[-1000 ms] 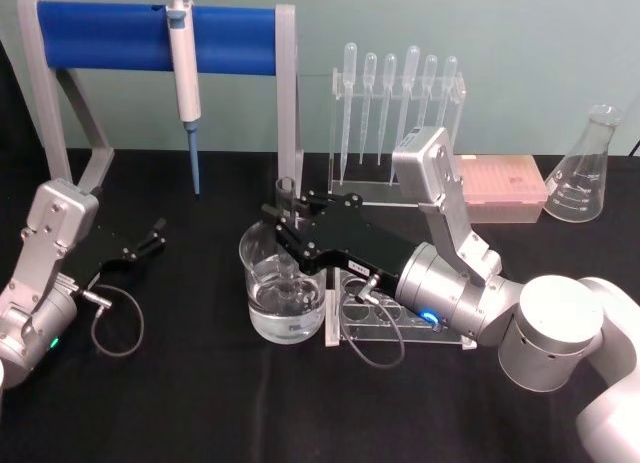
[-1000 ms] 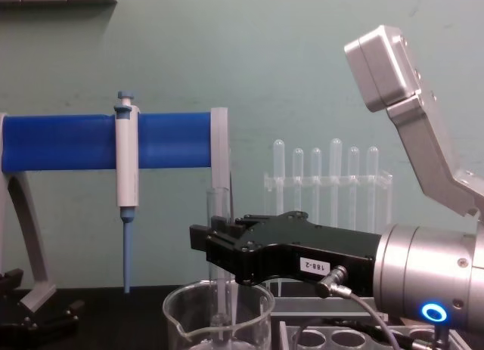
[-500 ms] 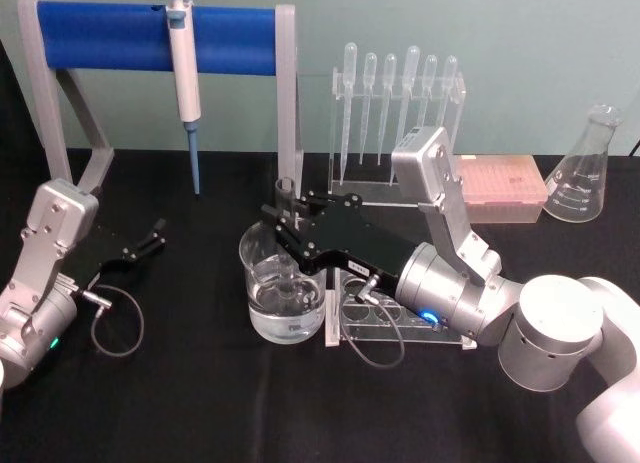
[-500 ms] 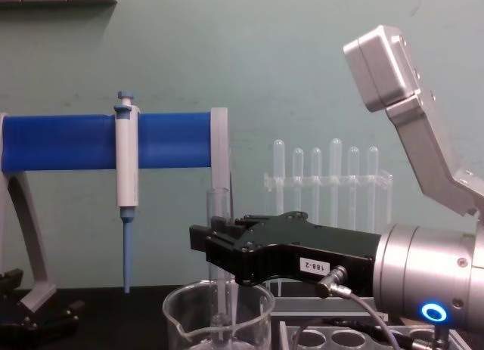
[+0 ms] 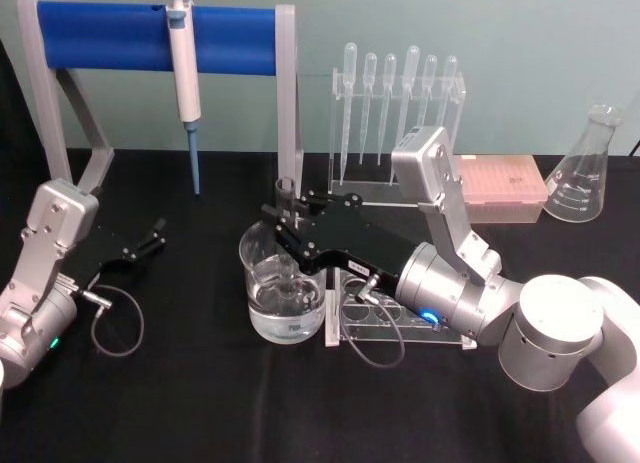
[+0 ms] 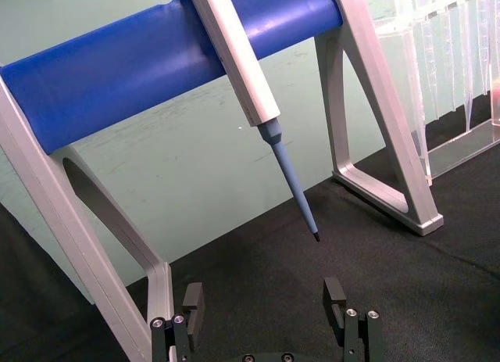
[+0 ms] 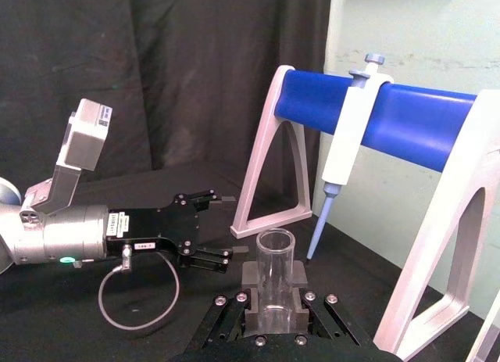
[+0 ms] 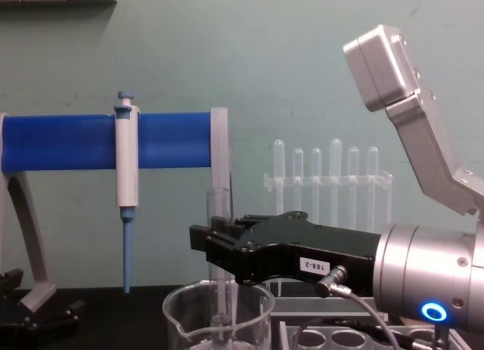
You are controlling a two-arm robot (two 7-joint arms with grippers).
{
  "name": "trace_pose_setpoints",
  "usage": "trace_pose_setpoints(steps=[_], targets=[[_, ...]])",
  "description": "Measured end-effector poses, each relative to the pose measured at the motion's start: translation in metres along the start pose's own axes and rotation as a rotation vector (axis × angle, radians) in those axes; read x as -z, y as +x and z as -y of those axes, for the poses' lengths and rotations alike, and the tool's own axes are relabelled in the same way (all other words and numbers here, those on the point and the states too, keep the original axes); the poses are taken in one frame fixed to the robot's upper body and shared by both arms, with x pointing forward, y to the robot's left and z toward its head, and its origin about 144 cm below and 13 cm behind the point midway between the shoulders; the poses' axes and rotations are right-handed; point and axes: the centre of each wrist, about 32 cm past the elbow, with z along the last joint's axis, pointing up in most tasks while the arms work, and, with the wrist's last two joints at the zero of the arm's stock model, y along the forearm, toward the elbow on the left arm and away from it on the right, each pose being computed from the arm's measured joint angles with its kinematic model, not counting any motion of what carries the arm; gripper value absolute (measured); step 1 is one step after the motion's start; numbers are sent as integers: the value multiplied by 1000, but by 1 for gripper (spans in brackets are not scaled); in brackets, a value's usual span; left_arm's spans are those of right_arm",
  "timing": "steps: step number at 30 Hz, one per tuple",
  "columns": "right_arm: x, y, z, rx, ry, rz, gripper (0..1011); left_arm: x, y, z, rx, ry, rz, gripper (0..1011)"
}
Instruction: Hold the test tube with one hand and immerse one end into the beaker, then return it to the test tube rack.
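Observation:
My right gripper (image 5: 287, 229) is shut on the test tube (image 5: 286, 190), a clear glass tube held upright over the beaker (image 5: 262, 305). In the chest view the test tube (image 8: 218, 208) rises above the black fingers (image 8: 203, 239) of the right gripper (image 8: 209, 248). Its round lower end hangs inside the beaker (image 8: 253, 317), close to the clear liquid. The right wrist view looks along the fingers onto the test tube (image 7: 275, 277). My left gripper (image 5: 150, 239) is parked open on the table at the left, also seen as the left gripper (image 6: 264, 299).
Behind the beaker, a micropipette (image 5: 184, 68) hangs on a blue-bar stand (image 5: 120, 35). A pipette rack (image 5: 398, 103) is at the back. Below my right wrist lies a clear rack with round holes (image 5: 372, 318). A pink box (image 5: 500, 183) and a flask (image 5: 588, 168) sit far right.

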Motion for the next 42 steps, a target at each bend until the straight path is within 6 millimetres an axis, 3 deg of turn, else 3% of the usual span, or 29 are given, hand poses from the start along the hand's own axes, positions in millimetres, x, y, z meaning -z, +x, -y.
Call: trace_pose_setpoints(steps=[42], targets=[[0,0,0,1,0,0,226,0,0,0,0,0,0,1000]])
